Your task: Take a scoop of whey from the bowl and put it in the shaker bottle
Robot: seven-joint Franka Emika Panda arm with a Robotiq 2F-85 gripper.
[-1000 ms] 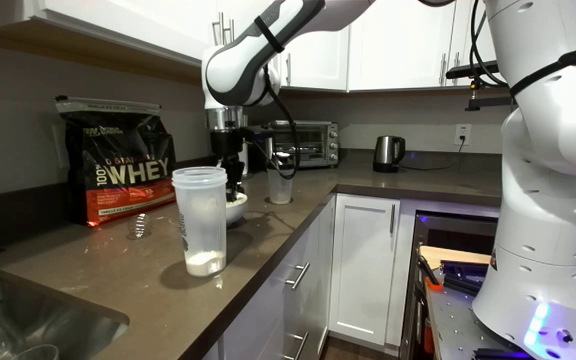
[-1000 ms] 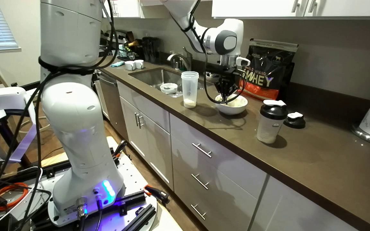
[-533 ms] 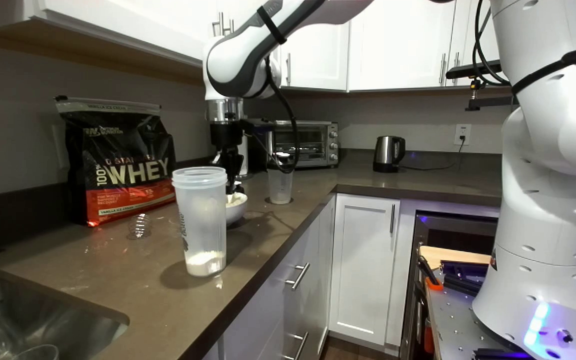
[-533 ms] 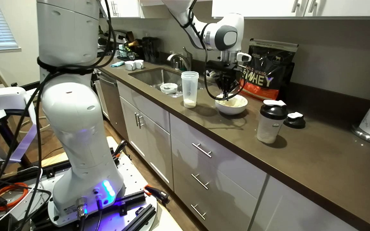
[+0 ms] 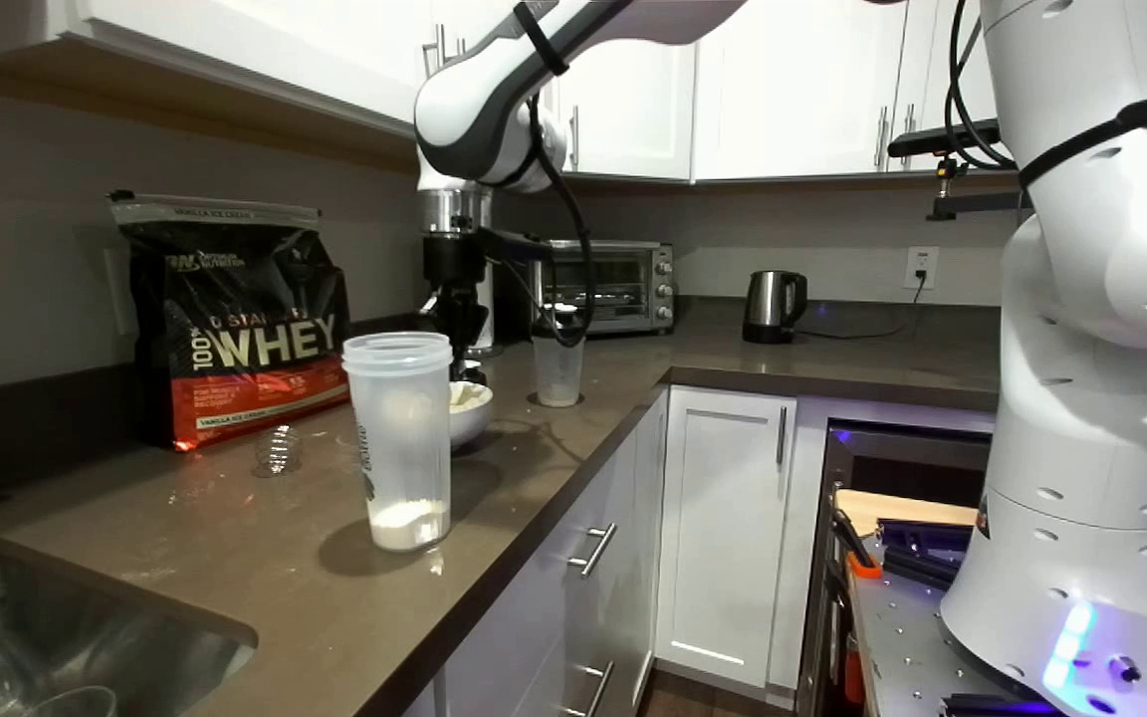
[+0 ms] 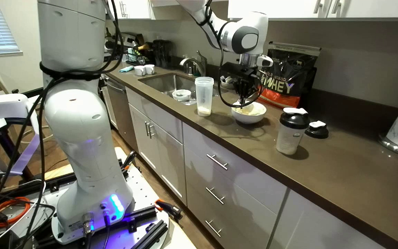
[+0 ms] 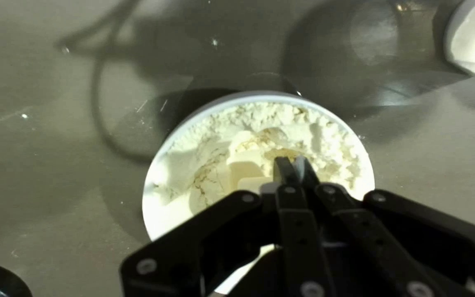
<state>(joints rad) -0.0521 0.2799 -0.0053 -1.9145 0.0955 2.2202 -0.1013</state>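
Note:
The low white bowl [image 7: 155,206] holds off-white whey [image 7: 237,115] and shows in both exterior views [image 5: 471,425] [image 6: 249,119]. My gripper [image 7: 294,163] points down over the bowl, its fingertips nearly together; it also shows in both exterior views [image 5: 464,370] [image 6: 243,99]. It is shut on the pale scoop [image 7: 255,182], which shows partly left of the fingers; the rest of it is hidden, and how much whey it holds cannot be told. The tall frosted shaker bottle [image 5: 404,438] stands upright beside the bowl on the sink side [image 6: 204,95], open, with some powder at its bottom.
The black WHEY bag [image 5: 245,329] stands behind the bowl by the wall. A smaller clear cup with a black lid [image 6: 288,136] and a loose black lid [image 6: 316,130] stand beyond the bowl. A wire whisk ball [image 5: 278,451] and the sink [image 5: 135,647] lie nearer the bottle.
My gripper has risen a little from the powder and shifted slightly toward the wall side, with the scoop. The bowl and the shaker bottle have not moved.

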